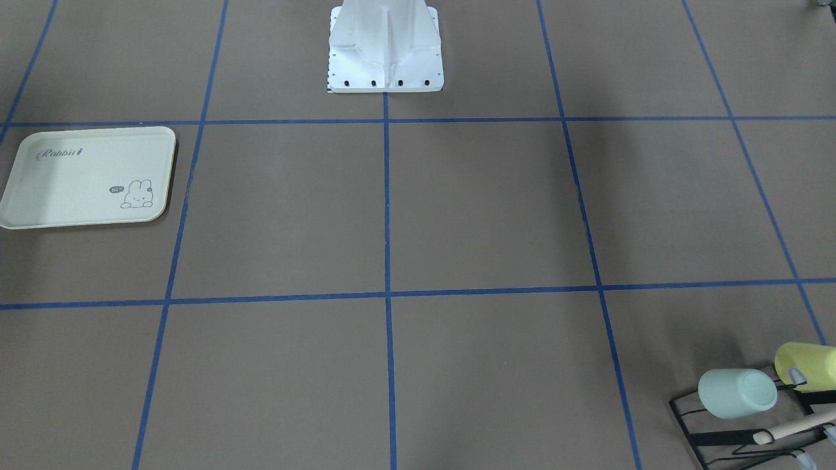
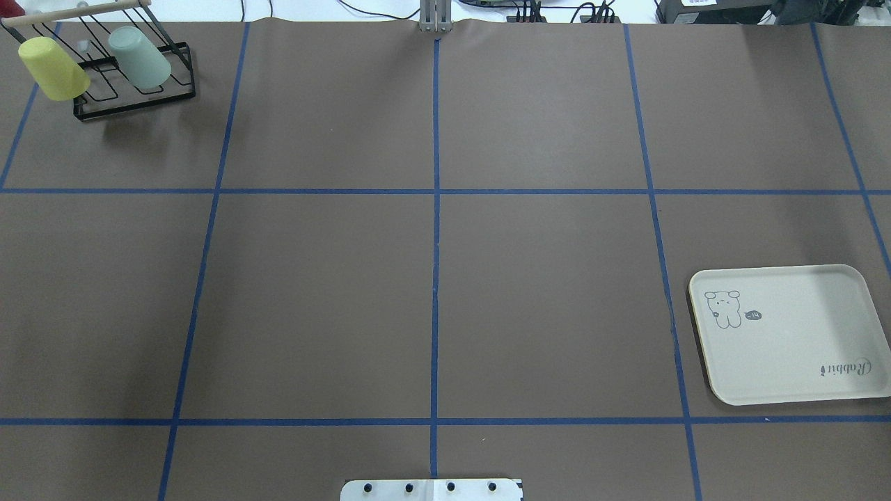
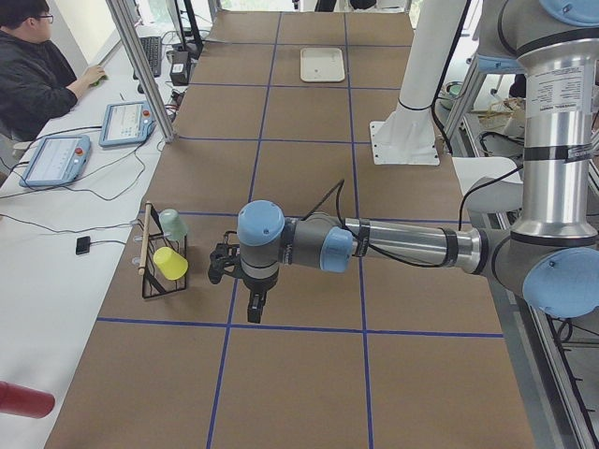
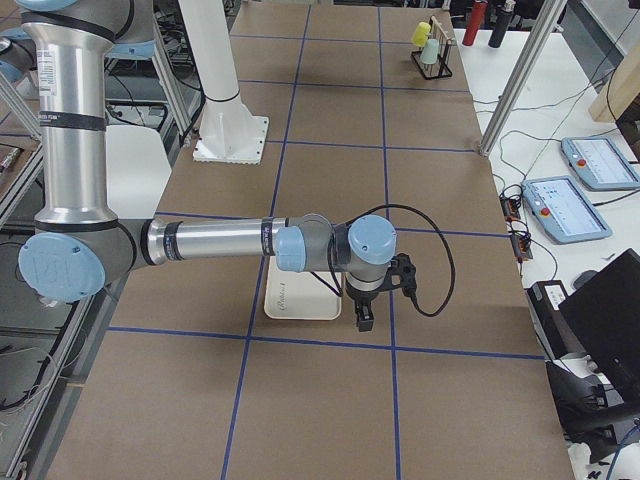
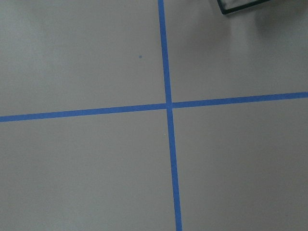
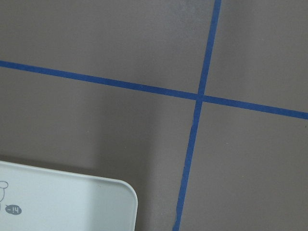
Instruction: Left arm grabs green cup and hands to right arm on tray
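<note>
Count: two arms, two cups (one green, one yellow), one rack, one tray.
Counter [image 2: 543, 299]: brown, marked into squares by blue tape lines [image 2: 436, 278].
Rack [image 2: 132, 104]: black wire, at the counter's far left corner, with a wooden rod [image 2: 76, 12] across its top. It carries both cups.
Green cup [image 2: 139, 57]: on the rack, on the side nearer the counter's middle. It sits mouth down with its closed base on top, and its long axis rises from the wire at a slight tilt.
Yellow cup [image 2: 52, 67]: on the same rack, just beside the green one toward the left edge. It is also base-up and leans more.
Tray [image 2: 786, 334]: lies flat at the right edge of the counter, in its near half. A rabbit drawing and "Rabbit" script are printed on it.
Left arm [image 3: 402, 245]: stretched out level above the counter — the left jaws point down, near the rack but apart from it.
Right arm [image 4: 210, 240]: stretched out the same way — the right jaws hang down just beside a corner of the tray.
Jaws: they show only in the side views, so I cannot tell whether either pair is open or closed.
</note>
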Robot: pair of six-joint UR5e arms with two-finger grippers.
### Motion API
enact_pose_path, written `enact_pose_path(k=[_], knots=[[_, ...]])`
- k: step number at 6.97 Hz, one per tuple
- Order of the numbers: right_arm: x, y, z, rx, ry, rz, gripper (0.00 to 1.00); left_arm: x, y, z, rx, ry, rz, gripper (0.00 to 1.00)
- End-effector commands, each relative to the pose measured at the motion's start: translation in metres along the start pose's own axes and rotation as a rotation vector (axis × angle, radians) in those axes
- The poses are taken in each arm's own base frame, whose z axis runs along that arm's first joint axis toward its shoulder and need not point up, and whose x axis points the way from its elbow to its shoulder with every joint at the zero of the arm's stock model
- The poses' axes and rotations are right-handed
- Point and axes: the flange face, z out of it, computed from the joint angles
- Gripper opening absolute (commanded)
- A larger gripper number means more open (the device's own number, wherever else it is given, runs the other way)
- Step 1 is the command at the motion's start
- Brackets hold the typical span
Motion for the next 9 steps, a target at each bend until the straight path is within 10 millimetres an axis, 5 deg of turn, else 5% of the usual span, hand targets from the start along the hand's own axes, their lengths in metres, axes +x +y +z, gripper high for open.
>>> enact_pose_path(k=[1, 3, 5, 6, 9], knots=[[0.000, 0.000, 0.000, 0.000, 0.000, 0.000, 0.99, 0.010, -0.018, -0.009, -0.004, -0.001, -0.005, 1.00], [-0.002, -0.001, -0.002, 0.004, 0.000, -0.005, 0.99, 0.045, -0.048, -0.046, -0.011, -0.008, -0.017, 1.00], [-0.003, -0.001, -0.003, 0.005, 0.001, -0.004, 0.99, 0.110, -0.080, -0.106, 0.034, -0.001, 0.035, 1.00], [-0.003, -0.001, -0.003, 0.006, 0.001, -0.005, 0.99, 0.144, -0.096, -0.114, 0.060, 0.002, 0.106, 1.00], [-0.003, -0.002, -0.004, 0.008, 0.001, -0.005, 0.99, 0.181, -0.108, -0.116, 0.164, 0.046, 0.058, 1.00]])
